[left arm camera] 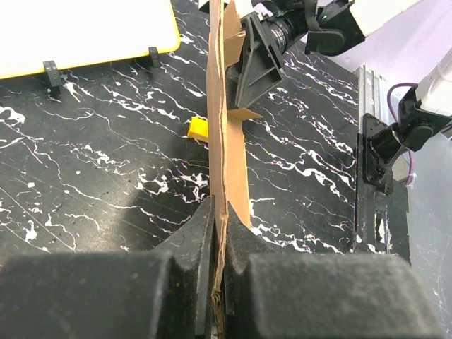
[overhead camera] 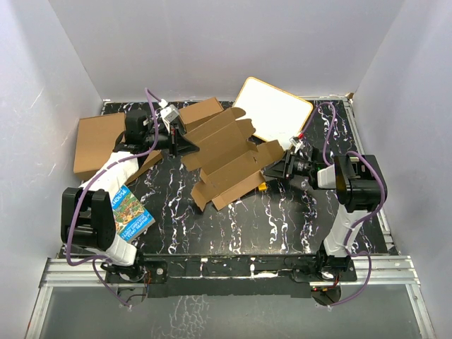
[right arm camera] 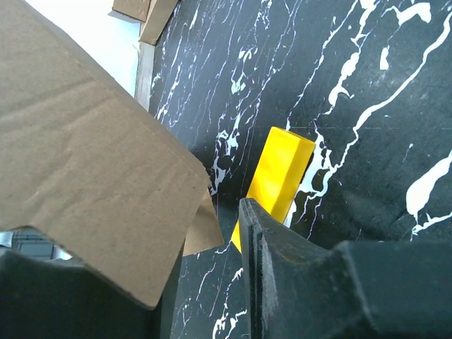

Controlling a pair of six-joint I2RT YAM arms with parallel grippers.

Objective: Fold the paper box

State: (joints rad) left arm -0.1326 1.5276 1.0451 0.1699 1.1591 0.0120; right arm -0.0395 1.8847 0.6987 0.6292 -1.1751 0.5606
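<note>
Paper box (overhead camera: 226, 159) lies unfolded mid-desk (overhead camera: 268, 219), spanning our two hands: left hand (overhead camera: 185, 145) pinched shut on its left edge, right hand (overhead camera: 272, 171) part open at its right flap, which we judge the nearer fold.

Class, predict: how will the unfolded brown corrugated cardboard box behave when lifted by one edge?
Probably light: the left gripper holds the brown corrugated cardboard box by one edge. Likely stiff, its edge running straight; creased flaps may flop.

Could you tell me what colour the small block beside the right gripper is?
The block is yellow, clearest in the right wrist view.
</note>
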